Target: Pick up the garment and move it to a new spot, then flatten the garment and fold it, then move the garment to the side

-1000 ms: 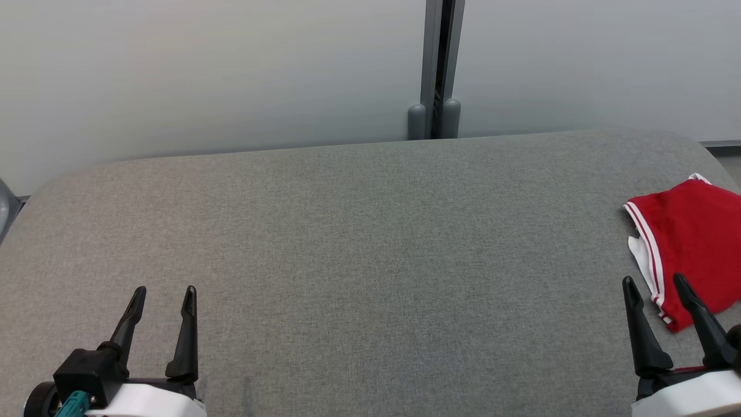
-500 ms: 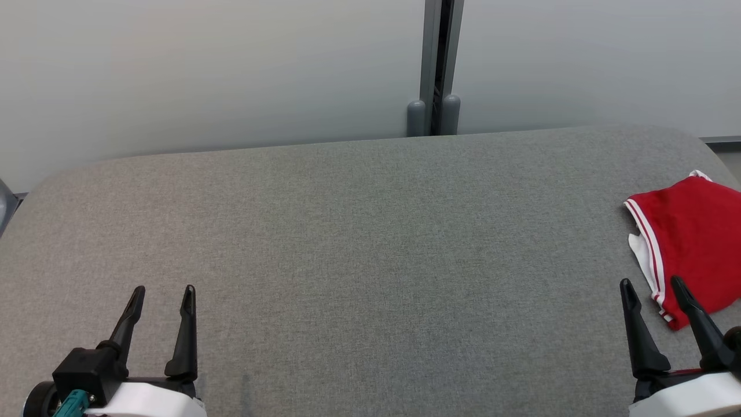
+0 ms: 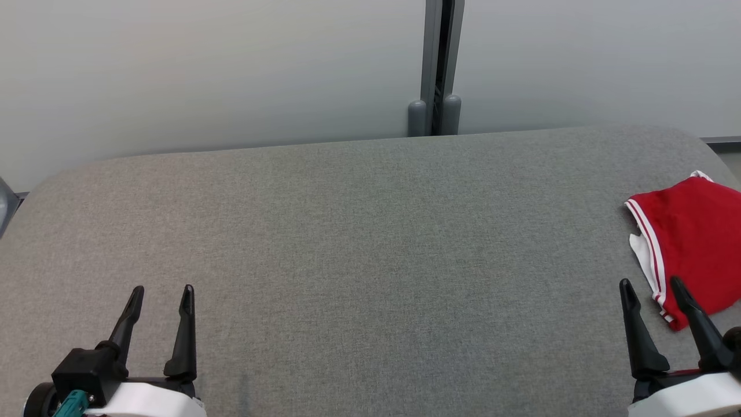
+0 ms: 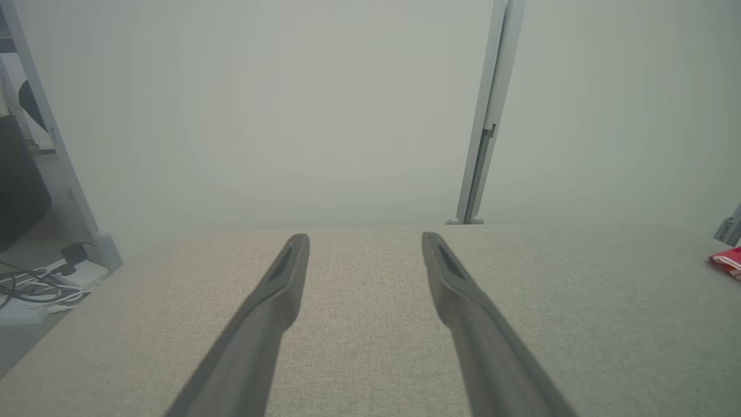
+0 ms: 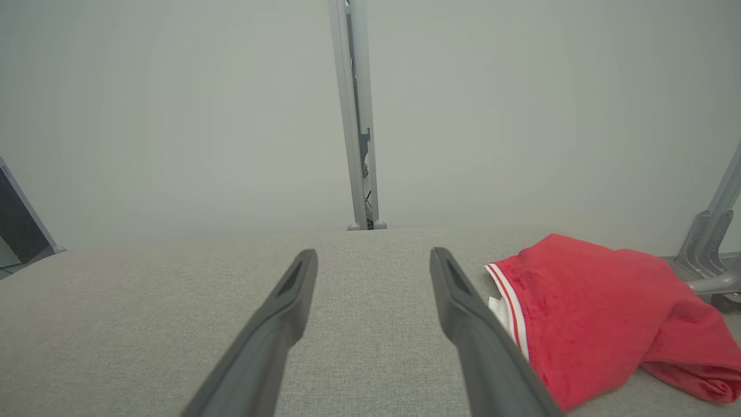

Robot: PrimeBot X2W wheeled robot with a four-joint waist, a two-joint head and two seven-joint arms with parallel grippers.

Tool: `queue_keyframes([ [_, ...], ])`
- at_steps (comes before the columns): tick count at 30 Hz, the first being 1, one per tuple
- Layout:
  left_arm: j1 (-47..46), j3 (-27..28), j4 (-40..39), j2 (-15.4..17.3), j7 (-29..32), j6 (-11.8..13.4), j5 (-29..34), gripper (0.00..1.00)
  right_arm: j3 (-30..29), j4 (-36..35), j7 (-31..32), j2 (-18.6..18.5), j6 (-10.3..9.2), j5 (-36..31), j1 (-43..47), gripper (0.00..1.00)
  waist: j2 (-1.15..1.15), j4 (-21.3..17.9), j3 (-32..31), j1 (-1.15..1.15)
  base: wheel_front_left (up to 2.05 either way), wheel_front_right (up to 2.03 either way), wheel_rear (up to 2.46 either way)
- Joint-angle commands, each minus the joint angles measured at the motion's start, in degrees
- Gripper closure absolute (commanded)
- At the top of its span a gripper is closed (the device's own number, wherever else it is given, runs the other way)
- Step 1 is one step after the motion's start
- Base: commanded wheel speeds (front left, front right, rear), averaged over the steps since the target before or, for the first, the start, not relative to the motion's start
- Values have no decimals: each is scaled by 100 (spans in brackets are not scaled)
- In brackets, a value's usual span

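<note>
The garment (image 3: 694, 243) is a red piece with white-striped trim, lying folded in a heap at the far right of the grey table (image 3: 370, 243). It also appears as the red garment (image 5: 584, 324) in the right wrist view, just right of that gripper's fingers, and as a red sliver of garment (image 4: 726, 262) at the right edge of the left wrist view. My right gripper (image 3: 653, 285) hovers open at the lower right, just in front of the garment, nothing between its fingers. My left gripper (image 3: 162, 288) stands open at the lower left, far from the garment.
A pale partition wall with a grey vertical post (image 3: 435, 69) runs behind the table. Cables (image 4: 35, 284) and a dark box lie on the floor beyond the table's left end. A metal frame leg (image 5: 709, 243) stands past the garment at the right.
The head view has shifted down very slightly. Both grippers and the garment stay where they were.
</note>
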Motion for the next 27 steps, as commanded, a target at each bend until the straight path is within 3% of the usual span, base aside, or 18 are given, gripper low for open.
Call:
queue_keyframes([
  [1,-82,4,9,40,-33,20,-19,0,-11,-13,-7,-1,-2,15,15,0,0,6,2,0,0,0,0],
  [2,10,-4,10,-10,5,-2,-10,100,5,23,-3,3,0,7,0,100,0,5,2,0,0,0,0],
  [5,105,-54,139,-115,13,-6,-54,100,6,189,13,43,0,54,21,100,0,4,2,0,0,0,0],
  [27,-331,-172,594,-476,-158,-475,-2045,100,-638,1114,744,-71,0,2221,-651,100,0,-8,14,0,0,0,0],
])
